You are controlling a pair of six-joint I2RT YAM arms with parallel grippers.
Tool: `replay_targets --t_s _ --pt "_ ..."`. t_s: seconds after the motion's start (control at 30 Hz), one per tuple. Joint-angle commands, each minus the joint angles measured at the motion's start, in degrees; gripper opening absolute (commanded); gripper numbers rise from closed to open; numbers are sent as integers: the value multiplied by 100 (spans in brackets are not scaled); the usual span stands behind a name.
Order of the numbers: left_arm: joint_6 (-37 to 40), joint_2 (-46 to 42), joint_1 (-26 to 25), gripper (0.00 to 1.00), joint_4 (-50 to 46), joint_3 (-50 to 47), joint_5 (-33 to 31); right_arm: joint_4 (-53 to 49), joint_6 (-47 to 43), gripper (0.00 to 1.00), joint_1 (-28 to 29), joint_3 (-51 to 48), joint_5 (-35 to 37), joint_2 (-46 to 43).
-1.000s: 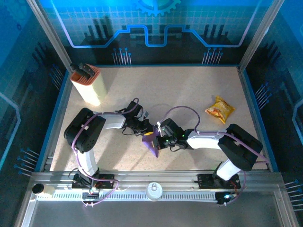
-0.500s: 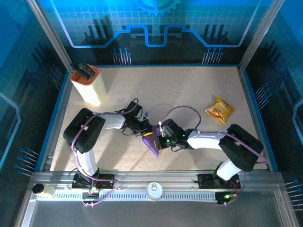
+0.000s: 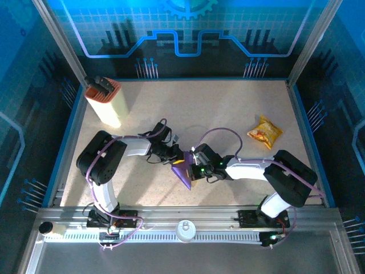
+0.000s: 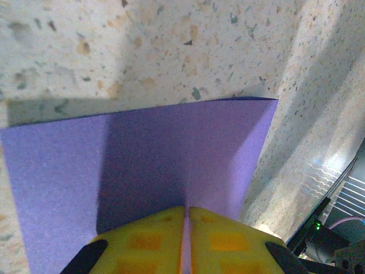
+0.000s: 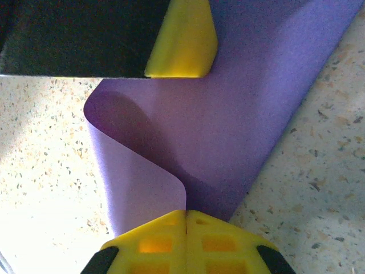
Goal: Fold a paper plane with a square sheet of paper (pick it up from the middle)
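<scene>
You see one thin matte purple sheet [image 3: 182, 173], one flap curled over, on the speckled surface [image 3: 228, 108]. Yellow-padded left jaws and right jaws both pinch it tight.

From above, the top of the paper [image 3: 183, 178] lay hidden under the left gripper [image 3: 180, 161] and right gripper [image 3: 191, 169], its creases too small to read. It ran off the left wrist view's left and bottom edges and the right wrist view's top.

box [image 3: 106, 107] far left, pkt [image 3: 264, 132] right; btwn open
</scene>
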Motion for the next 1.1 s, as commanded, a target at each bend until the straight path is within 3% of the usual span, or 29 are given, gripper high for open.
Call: replay_targets --t_s 0.0,1.07 --pt "-86 -101 -38 13 -169 -127 -50 -140 13 1 -73 159 97 -72" --pt "-88 -84 -40 12 -219 -72 -2 -206 75 1 -100 131 141 67"
